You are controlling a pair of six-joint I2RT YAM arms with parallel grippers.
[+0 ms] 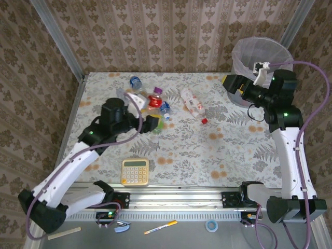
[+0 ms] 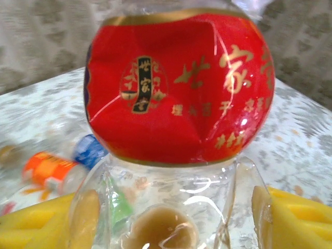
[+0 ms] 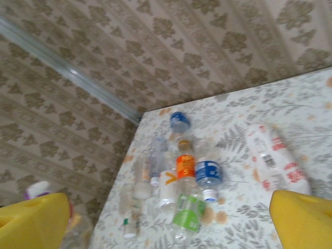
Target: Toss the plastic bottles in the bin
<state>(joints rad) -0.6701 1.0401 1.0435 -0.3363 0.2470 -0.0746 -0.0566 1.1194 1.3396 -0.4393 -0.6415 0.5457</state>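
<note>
We see a red-labelled bottle pinched at its clear end in the left claw, high above the other bottles lying in a cluster at the far left of the bench. The bin stands at the far right corner. Just beside it our right claw gapes wide and empty.

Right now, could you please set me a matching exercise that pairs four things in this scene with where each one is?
Things:
1. red-label bottle
2. yellow calculator
3. bin
4. white bottle

Places:
A. at the far right corner
B. at the near edge of the table
C. between the pads of the left hand
D. lying alone, right of the other bottles

Pairs: 1-C, 2-B, 3-A, 4-D
</note>
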